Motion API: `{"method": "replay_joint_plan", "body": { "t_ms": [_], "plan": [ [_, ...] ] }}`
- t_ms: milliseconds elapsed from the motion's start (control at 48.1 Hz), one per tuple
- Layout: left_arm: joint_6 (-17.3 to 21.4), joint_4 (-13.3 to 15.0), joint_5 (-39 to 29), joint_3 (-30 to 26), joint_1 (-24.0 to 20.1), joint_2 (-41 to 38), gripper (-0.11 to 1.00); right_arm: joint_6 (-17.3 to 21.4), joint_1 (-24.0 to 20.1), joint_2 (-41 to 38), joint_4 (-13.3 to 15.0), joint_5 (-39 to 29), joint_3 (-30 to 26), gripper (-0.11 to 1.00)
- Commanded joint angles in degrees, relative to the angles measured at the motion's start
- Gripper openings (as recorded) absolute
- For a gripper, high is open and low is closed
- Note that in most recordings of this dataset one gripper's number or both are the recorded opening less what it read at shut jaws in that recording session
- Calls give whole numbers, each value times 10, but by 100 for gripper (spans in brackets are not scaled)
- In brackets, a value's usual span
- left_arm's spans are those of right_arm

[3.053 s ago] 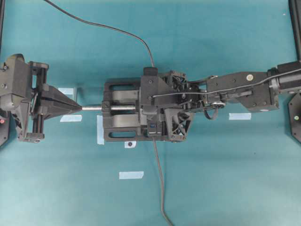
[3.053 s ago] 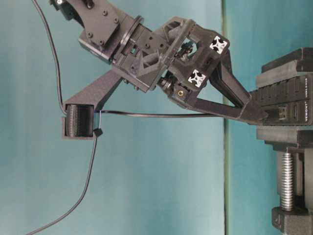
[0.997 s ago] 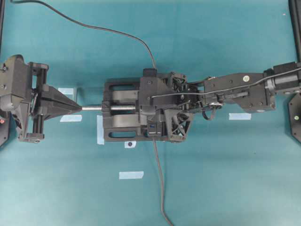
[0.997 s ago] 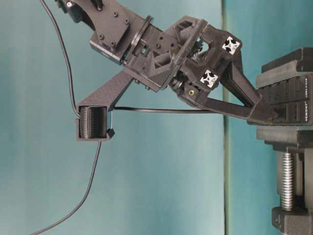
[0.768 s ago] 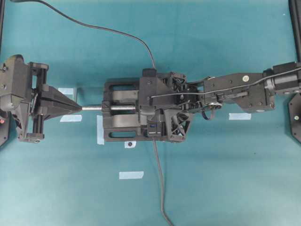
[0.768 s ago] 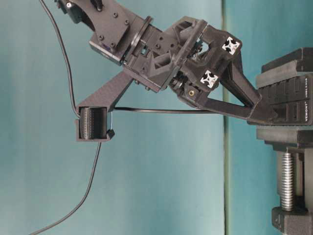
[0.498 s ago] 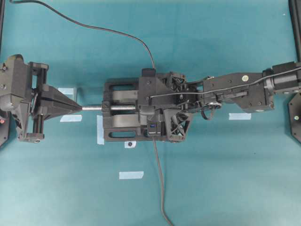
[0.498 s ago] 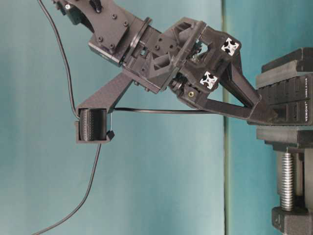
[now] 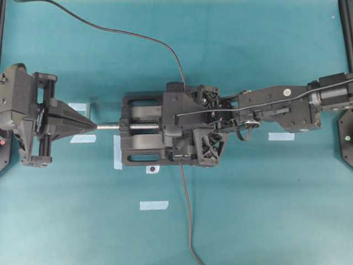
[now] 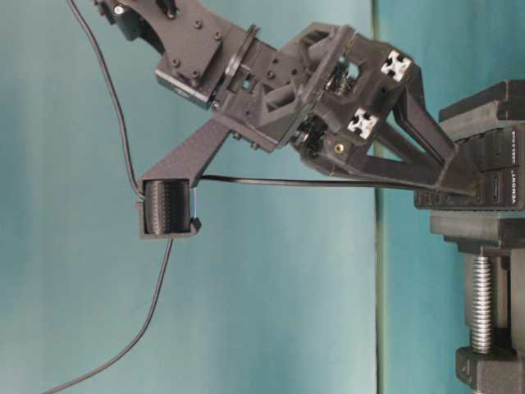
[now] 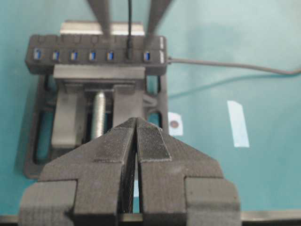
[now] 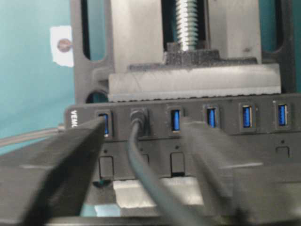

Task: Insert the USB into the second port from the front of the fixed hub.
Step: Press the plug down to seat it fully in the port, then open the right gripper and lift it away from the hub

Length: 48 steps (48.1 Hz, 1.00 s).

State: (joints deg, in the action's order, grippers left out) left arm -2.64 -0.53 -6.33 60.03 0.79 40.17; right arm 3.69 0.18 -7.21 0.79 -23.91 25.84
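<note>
A teal cloth [image 9: 265, 210] covers the table, dotted with pale tape strips [image 9: 154, 205].

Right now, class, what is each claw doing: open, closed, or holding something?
Left claw: closed, holding nothing.
Right claw: open, straddling the small black rectangular plug seated in the long black hub.
</note>
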Motion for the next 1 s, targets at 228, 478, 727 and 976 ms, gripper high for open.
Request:
{"method": "replay_joint_plan", "body": {
  "t_ms": [228, 478, 727, 976],
  "plan": [
    [-2, 0, 6, -9, -1, 3, 0, 3, -1, 18, 1, 11, -6, 80],
    [-2, 0, 6, -11, -1, 3, 0, 3, 0, 19, 2, 11, -6, 80],
    [-3, 0, 6, -8, -1, 1, 0, 3, 0, 24, 2, 11, -4, 80],
    [-3, -1, 6, -8, -1, 1, 0, 2, 0, 38, 2, 16, 3, 80]
  ]
}}
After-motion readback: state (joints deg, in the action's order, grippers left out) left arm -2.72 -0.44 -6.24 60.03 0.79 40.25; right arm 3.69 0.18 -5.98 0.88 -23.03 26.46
